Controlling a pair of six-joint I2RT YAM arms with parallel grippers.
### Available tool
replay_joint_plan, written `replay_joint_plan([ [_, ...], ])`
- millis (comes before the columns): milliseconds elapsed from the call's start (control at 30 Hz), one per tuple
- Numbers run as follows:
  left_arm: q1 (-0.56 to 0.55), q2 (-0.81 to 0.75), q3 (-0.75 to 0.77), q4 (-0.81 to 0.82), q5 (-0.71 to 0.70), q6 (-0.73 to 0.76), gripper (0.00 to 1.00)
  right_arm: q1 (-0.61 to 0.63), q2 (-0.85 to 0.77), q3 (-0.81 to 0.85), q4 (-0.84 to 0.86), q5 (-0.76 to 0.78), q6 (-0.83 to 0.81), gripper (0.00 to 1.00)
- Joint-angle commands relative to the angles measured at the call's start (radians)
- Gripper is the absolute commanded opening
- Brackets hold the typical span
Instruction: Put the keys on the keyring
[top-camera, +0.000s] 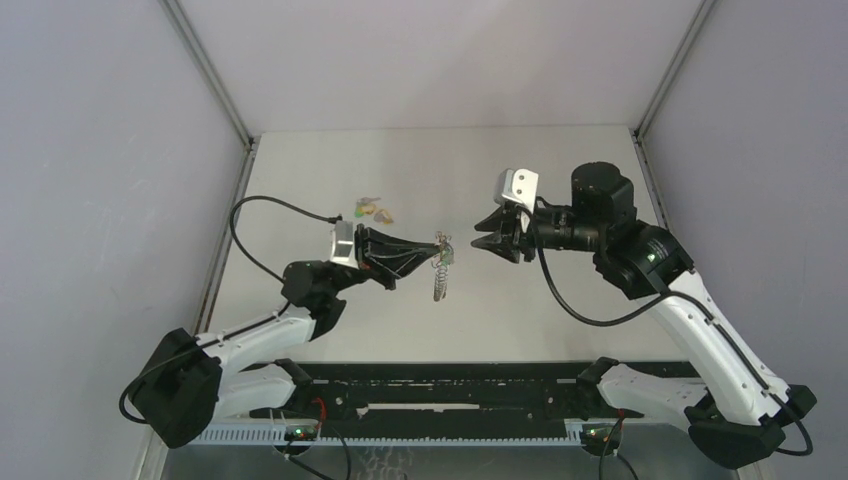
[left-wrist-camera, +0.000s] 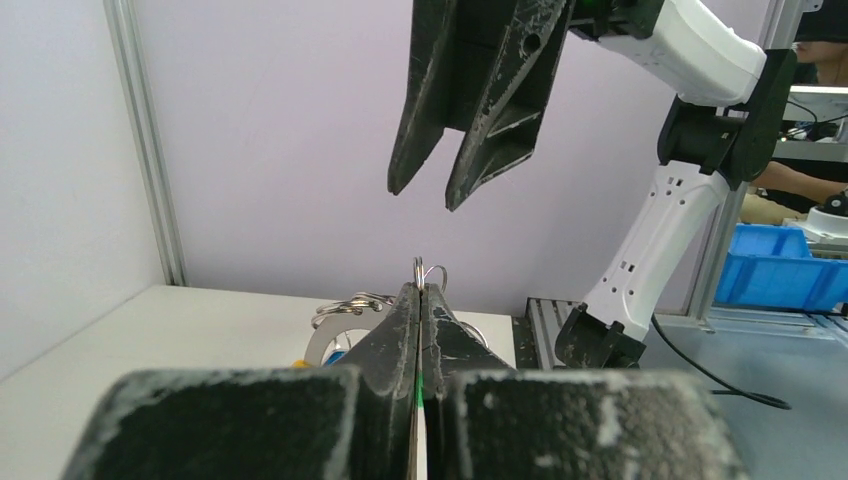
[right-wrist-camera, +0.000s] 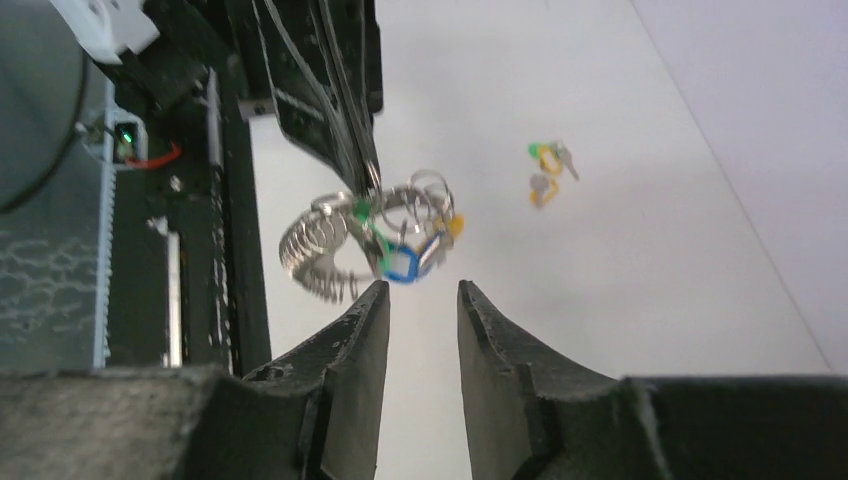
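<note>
Silvery and ribbed like a coil, the ring (right-wrist-camera: 298, 245), which we see carrying coloured-headed keys (right-wrist-camera: 403, 264), hangs above the table (right-wrist-camera: 600, 320), pinched by the left gripper (right-wrist-camera: 368, 180); the right gripper (right-wrist-camera: 422, 288) jaws stand spread nearby.

ribbed silvery keyring (right-wrist-camera: 312, 256) hanging mid-air, coloured keys (right-wrist-camera: 403, 263) on it, loose keys (right-wrist-camera: 546, 158) apart

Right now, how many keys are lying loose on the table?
2 that I can separate: a green-and-yellow key and an orange key beside it, left of centre on the table. A third may overlap them; those at the keyring aren't counted.
</note>
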Motion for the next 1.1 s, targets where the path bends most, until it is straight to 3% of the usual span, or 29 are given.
replay_joint_plan([
  [0, 0.004, -0.028, 0.017, 0.077, -0.025, -0.014, 0.0, -0.015, 0.025, -0.018, 0.238, -0.169, 0.126, 0.3],
  [600, 0.004, -0.038, 0.034, 0.076, -0.046, 0.001, 0.0, 0.013, 0.131, -0.05, 0.331, -0.274, 0.224, 0.25],
  [900, 0.002, -0.05, 0.036, 0.076, -0.048, 0.005, 0.0, 0.013, 0.164, -0.05, 0.305, -0.308, 0.218, 0.14],
  [1067, 0.002, -0.052, 0.028, 0.075, -0.053, 0.009, 0.01, 0.004, 0.15, -0.05, 0.286, -0.299, 0.205, 0.0],
])
